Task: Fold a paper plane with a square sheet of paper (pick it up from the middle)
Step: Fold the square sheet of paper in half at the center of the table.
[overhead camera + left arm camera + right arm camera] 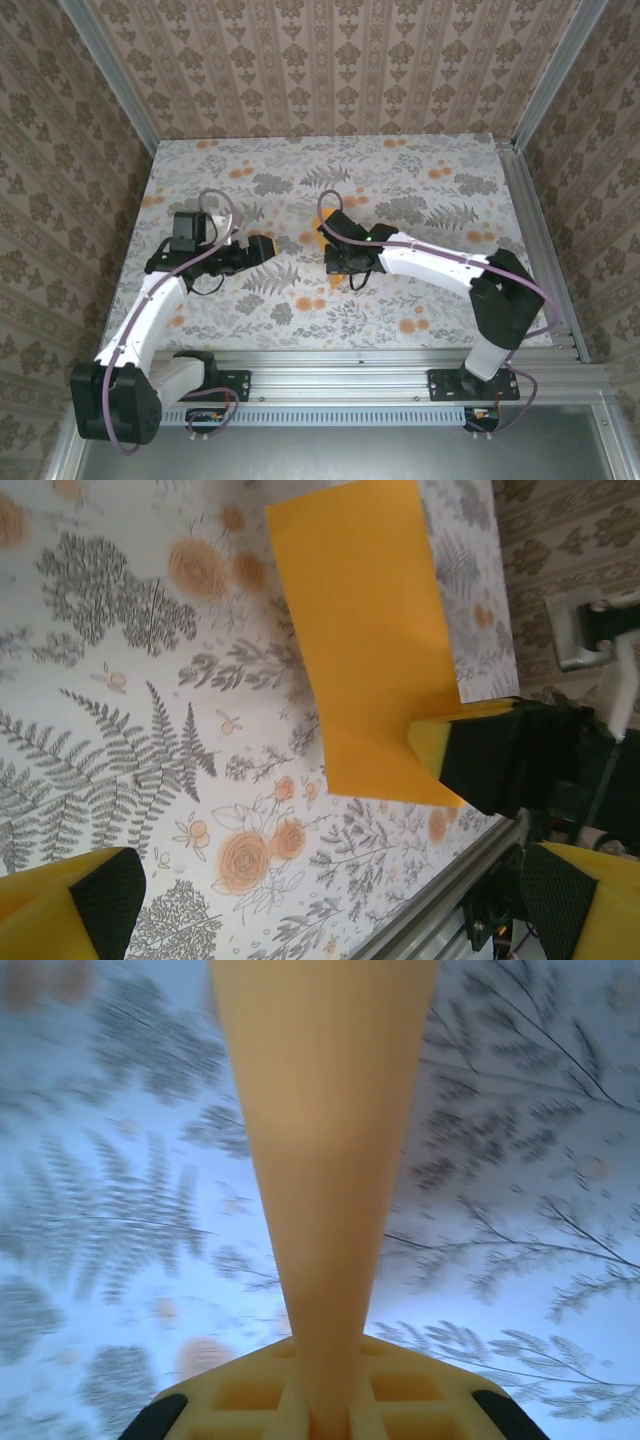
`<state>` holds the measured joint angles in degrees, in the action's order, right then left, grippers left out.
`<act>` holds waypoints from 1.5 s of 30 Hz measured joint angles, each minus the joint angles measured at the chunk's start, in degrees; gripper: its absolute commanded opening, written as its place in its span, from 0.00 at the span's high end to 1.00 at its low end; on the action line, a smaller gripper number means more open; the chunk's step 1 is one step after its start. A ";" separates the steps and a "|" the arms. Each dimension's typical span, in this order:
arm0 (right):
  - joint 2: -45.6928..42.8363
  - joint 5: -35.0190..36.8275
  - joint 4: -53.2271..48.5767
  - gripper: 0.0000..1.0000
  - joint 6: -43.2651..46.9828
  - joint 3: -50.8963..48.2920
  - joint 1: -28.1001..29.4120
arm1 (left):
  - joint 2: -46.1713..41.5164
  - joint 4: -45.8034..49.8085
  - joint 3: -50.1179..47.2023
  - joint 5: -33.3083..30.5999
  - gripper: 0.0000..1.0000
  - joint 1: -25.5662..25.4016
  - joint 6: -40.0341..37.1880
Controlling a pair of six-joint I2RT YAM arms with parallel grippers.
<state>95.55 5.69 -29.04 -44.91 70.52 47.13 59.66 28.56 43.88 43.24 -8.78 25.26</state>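
Both arms [150, 310] [430, 262] reach inward; right fingers [230, 1395] clamp orange sheet [360, 630]; left fingers [60, 905] splayed.

The top external view looks steeply down from high behind the arm bases [470, 382] at its 6 o'clock, far enough off to take in the whole grey floral cloth [420, 160]; the left wrist view hangs low over that cloth, facing the bright orange sheet of thin paper [365, 640] at its 1 o'clock; the right wrist view sits closest, blurred, looking along the same sheet toward 12 o'clock. All three views share that sheet and the cloth around it.
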 measured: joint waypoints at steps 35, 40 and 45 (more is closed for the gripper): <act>-0.44 -24.22 51.06 0.80 -17.09 -36.28 -11.56 | 14.47 -17.29 -1.31 -3.65 0.24 -18.27 9.51; -0.13 -24.52 51.89 0.79 -16.76 -36.50 -11.87 | 17.35 -18.84 -1.75 -7.50 0.42 -22.21 10.10; 0.07 -24.72 52.33 0.79 -16.57 -36.54 -12.24 | 20.24 -20.00 -1.81 -12.35 0.61 -26.10 10.91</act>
<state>95.61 -19.03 23.29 -61.47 33.98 34.89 79.90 8.56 42.06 30.89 -34.87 36.16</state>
